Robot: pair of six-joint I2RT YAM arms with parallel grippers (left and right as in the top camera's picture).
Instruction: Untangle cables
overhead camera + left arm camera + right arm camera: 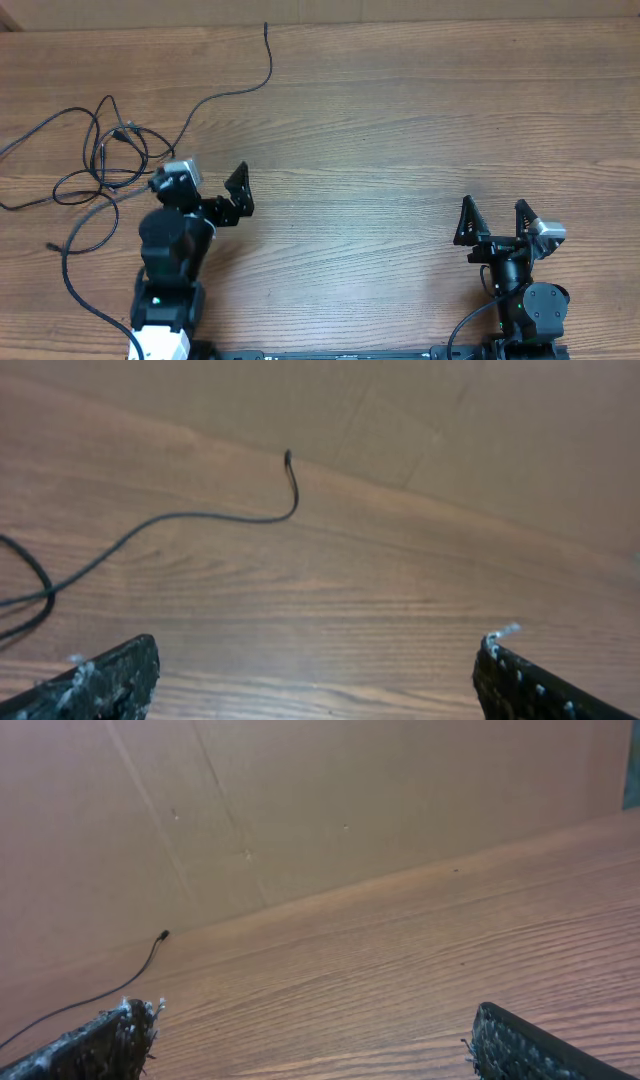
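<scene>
Tangled black cables (pixel 122 132) on wooden table (pixel 400 140)

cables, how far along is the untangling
Nothing looks done: the cables lie in one looped tangle on the left of the table, one loose end trailing away. Nothing is in hand: the left gripper and right gripper are open and empty. All the separating is left.
</scene>
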